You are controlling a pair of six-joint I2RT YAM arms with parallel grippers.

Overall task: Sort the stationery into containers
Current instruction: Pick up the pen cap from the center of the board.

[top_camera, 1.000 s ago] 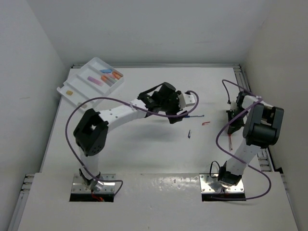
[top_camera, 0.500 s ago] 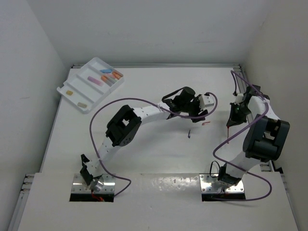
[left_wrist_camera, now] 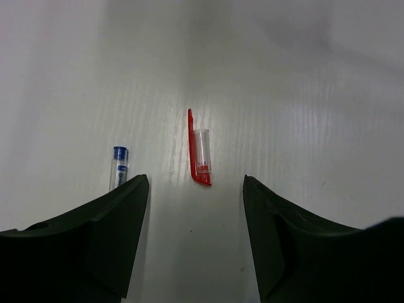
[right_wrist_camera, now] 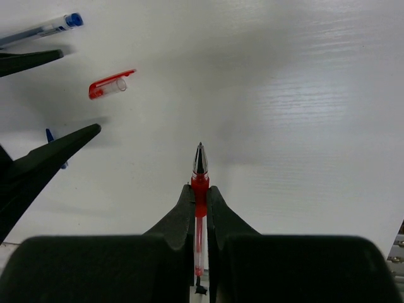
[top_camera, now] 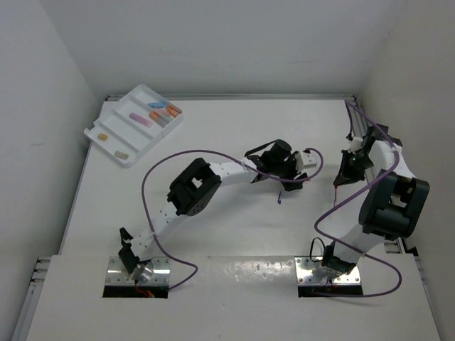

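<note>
The white divided tray [top_camera: 108, 141] sits at the far left corner with pink, orange and blue markers and beige erasers in it. My left gripper [top_camera: 301, 177] is open and low over the table. In the left wrist view the gripper [left_wrist_camera: 194, 181] has a red pen cap [left_wrist_camera: 201, 158] lying just ahead between its jaws and a blue pen [left_wrist_camera: 118, 167] by the left finger. My right gripper [right_wrist_camera: 200, 189] is shut on a red pen [right_wrist_camera: 200, 173], tip pointing forward, held above the table at the right [top_camera: 348, 167]. A small blue cap [top_camera: 280, 198] lies near the centre.
The right wrist view shows the red cap [right_wrist_camera: 111, 84], the blue pen [right_wrist_camera: 44, 26] and the left gripper's dark fingers [right_wrist_camera: 57, 148] at its left edge. Purple cables loop over both arms. White walls enclose the table on three sides.
My left arm has stretched right from the table's middle, and its gripper now sits over the red cap. My right gripper moved slightly back, still holding the red pen.
</note>
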